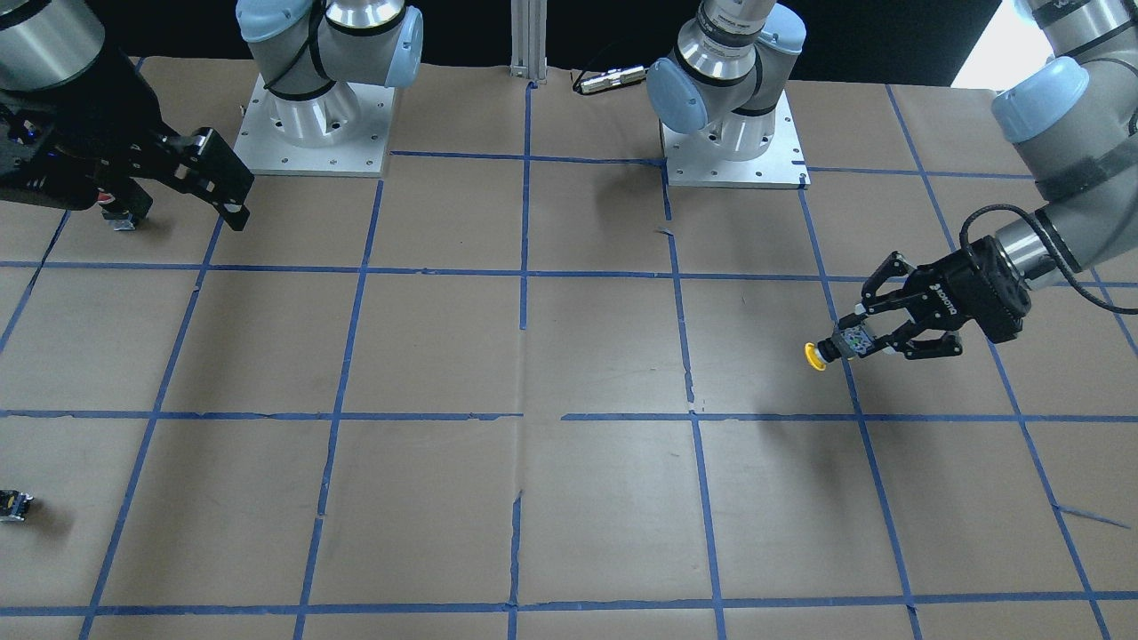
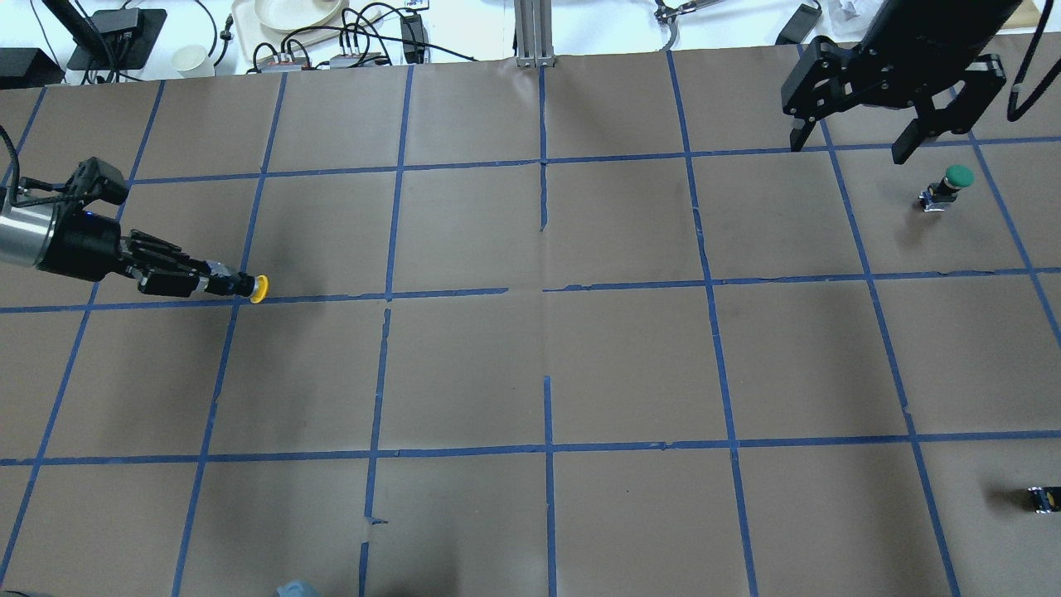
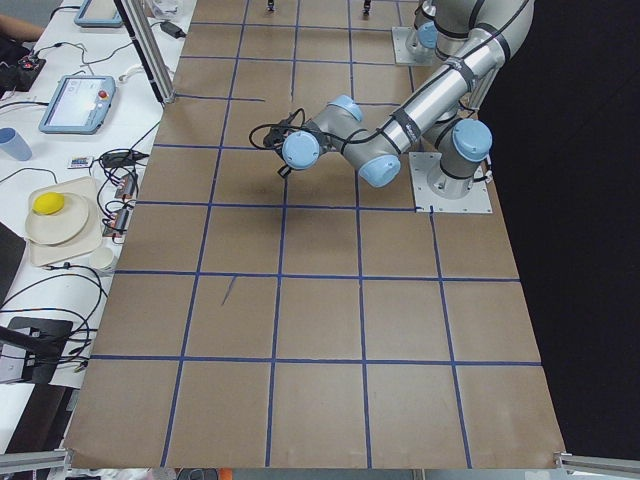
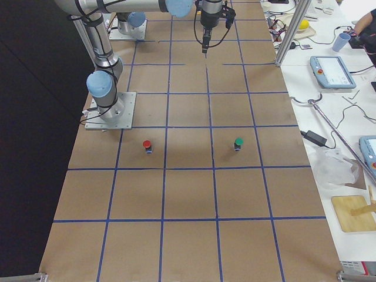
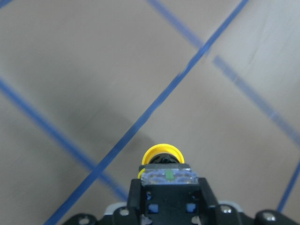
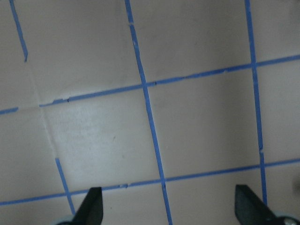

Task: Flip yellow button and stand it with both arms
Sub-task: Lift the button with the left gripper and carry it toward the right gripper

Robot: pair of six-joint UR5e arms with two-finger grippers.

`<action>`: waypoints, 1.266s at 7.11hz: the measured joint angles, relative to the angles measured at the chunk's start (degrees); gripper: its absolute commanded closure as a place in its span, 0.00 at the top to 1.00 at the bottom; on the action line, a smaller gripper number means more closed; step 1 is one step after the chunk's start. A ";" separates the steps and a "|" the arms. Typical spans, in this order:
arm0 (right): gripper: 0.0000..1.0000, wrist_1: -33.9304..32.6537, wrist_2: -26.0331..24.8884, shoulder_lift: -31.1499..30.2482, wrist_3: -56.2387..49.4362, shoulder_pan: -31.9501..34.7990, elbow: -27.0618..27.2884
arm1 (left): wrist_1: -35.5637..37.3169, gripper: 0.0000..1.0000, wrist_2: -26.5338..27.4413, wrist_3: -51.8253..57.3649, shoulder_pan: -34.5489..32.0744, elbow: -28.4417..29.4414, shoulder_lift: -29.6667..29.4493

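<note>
**Surfaces and finishes**

Cover on the table (image 1: 427, 347): brown kraft-type paper, matt, creased along the seams, with a faint sheen patch near the centre. Grid lines: blue tape (image 1: 524, 222), smooth, torn and lifting in spots.

Tubes of the left arm (image 1: 1080, 204): silver metal, satin. Its joint caps (image 1: 1038, 100): light-blue plastic, smooth, soft gloss. The base plate (image 1: 782, 160): pale bare metal, matt.

The left gripper (image 1: 861, 338) and right gripper (image 2: 850, 149): black, mostly matt; plastic or coated metal, cannot tell which.

The yellow button (image 1: 814, 356): glossy yellow plastic cap, black plastic body, translucent grey block at the rear. The green button (image 2: 953, 182): plastic cap, duller sheen.

The post (image 1: 526, 36) between the bases: ribbed aluminium extrusion.
</note>
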 measured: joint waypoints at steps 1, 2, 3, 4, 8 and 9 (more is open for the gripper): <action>1.00 6.46 4.08 -0.20 -0.14 -2.76 -0.26 | -6.40 0.11 -7.80 -2.28 -2.29 0.02 0.83; 1.00 9.58 9.21 -0.43 -0.20 -5.09 -0.20 | -9.99 0.11 -14.41 -5.87 -5.03 0.05 1.76; 1.00 10.88 15.59 -0.43 -0.18 -6.71 0.06 | -11.44 0.08 -20.09 -12.07 -8.56 0.05 3.41; 1.00 11.65 21.58 -0.52 -0.15 -7.53 0.69 | -11.75 0.08 -24.34 -19.13 -11.96 0.11 5.53; 1.00 13.32 48.16 -1.98 0.64 -6.92 3.11 | -11.70 0.06 -39.72 -36.56 -20.74 0.13 11.50; 1.00 13.34 52.89 -2.16 0.75 -5.90 3.20 | -11.51 0.06 -43.56 -39.29 -22.95 0.17 11.69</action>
